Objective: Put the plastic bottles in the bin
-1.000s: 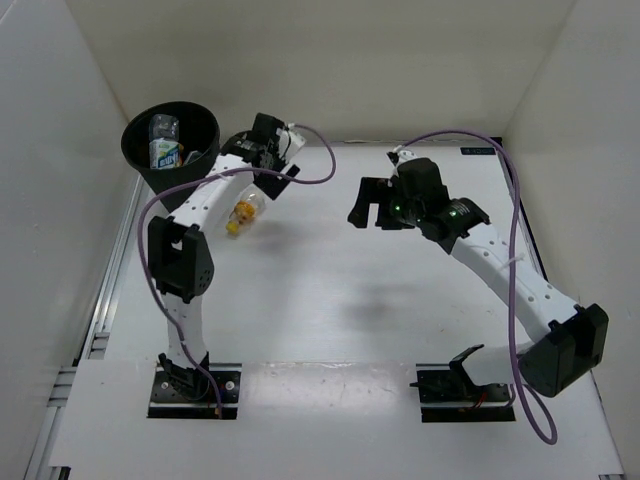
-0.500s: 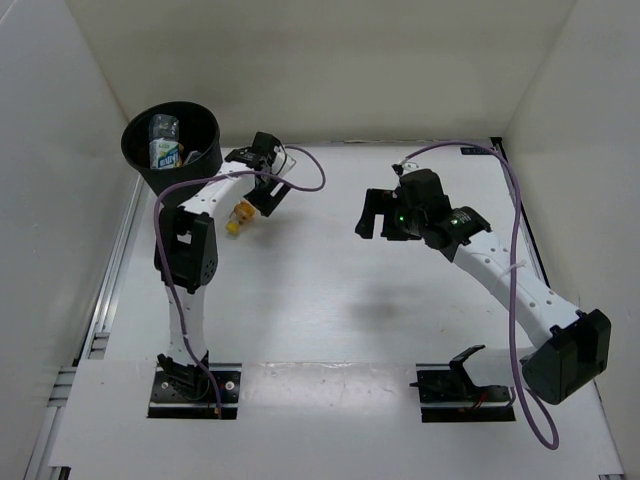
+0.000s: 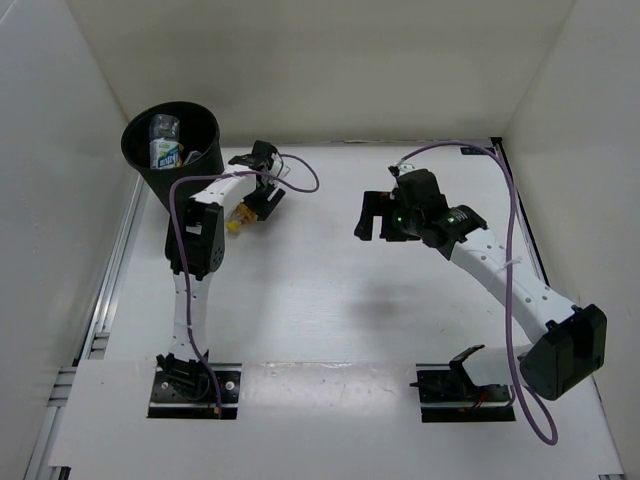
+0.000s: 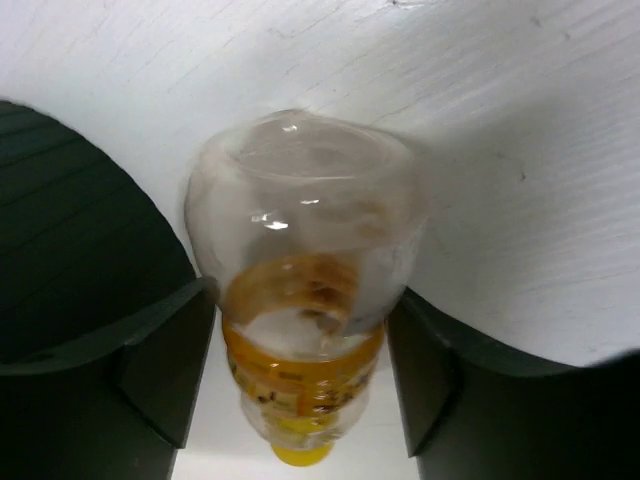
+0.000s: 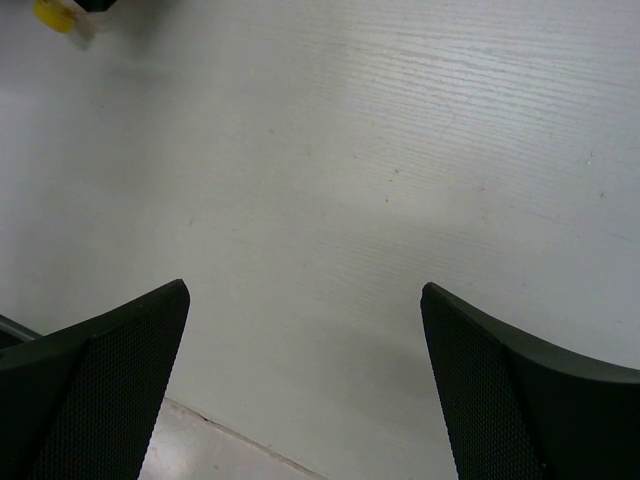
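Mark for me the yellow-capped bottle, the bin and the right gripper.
yellow-capped bottle (image 4: 300,365): left wrist view, on its orange label band.
bin (image 3: 150,178): top external view, on its outer wall.
right gripper (image 5: 305,290): right wrist view, midway between its fingertips.

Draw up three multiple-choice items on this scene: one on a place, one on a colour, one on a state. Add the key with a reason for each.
1. Where does the bin stand?
A. At the far left corner of the table
B. Between the arm bases
C. At the far right corner

2. What colour is the cap of the bottle between the left gripper's fingers?
A. Blue
B. Yellow
C. Red

3. How is the right gripper?
A. Shut on a bottle
B. Out of view
C. Open, holding nothing

Key:
1 A: the top view shows it at far left.
2 B: the left wrist view shows a yellow cap.
3 C: its fingers stand wide apart over bare table.
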Available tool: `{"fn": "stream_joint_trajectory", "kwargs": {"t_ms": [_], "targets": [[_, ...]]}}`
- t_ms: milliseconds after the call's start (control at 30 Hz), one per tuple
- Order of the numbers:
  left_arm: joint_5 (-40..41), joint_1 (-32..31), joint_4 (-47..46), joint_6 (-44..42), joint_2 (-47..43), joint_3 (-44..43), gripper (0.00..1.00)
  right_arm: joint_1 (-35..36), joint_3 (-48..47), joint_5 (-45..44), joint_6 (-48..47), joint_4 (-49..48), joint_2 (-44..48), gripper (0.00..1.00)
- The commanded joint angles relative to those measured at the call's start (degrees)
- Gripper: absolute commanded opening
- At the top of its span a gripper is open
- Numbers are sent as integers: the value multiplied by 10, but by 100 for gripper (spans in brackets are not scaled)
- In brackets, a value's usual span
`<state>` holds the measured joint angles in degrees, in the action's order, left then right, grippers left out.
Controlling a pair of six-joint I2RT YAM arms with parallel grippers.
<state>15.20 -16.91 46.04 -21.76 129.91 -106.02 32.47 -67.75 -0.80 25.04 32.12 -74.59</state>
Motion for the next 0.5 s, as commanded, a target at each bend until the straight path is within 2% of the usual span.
{"fn": "stream_joint_trajectory", "kwargs": {"t_ms": [0,100,133,200,233,333,400,467], "targets": [[-23,6,-7,-2,-17,-2,73,-1,-28,6,-10,6,1,100],[-57,6,-2,4,-56,9,50,-1,-34,1,-15,6,1,100],[-62,6,-2,4,-68,9,33,-1,-34,1,-15,6,1,100],[-68,-1,15,4,-98,-7,22,-1,-39,1,-15,6,1,100],[-83,-7,23,10,-105,-30,13,-1,-39,1,-15,6,-5,100],[-116,-7,76,17,-131,-90,13,-1,-46,6,-15,6,-5,100],[-133,-7,102,29,-154,-173,13,-1,-46,6,-15,6,-10,100],[-139,-7,105,29,-182,-212,14,-1,-51,6,-15,6,-10,100]]}}
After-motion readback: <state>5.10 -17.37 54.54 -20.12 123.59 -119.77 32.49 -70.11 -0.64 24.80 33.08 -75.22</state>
